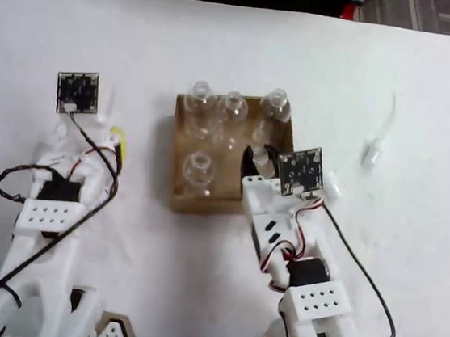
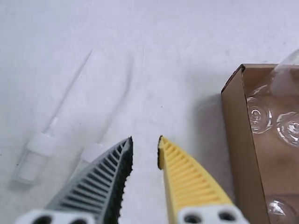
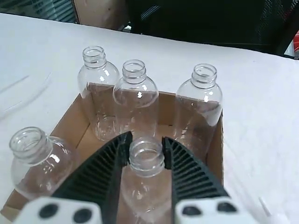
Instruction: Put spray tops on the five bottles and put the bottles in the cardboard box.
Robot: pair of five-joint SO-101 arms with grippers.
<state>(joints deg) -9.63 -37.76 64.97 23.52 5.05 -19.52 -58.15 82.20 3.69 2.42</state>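
Five clear, uncapped bottles stand in the cardboard box [image 1: 204, 205]. In the right wrist view, three line its far side [image 3: 96, 86] [image 3: 135, 93] [image 3: 202, 100] and one stands at a near corner [image 3: 32, 154]. My right gripper [image 3: 146, 151] is shut on the neck of the fifth bottle [image 3: 146, 161], upright inside the box [image 3: 70, 119]. My left gripper [image 2: 145, 145] hovers open over the table beside the box [image 2: 236, 130], with nothing between its fingers. Two white spray tops [image 2: 37, 149] [image 2: 91, 153] with long dip tubes lie just past its fingertips.
Another spray top [image 1: 372, 155] lies on the white tablecloth to the right of the box. In the high view the left arm's gripper [image 1: 119, 145] sits left of the box and the right gripper [image 1: 257, 159] over its right half. Cables trail along both arms.
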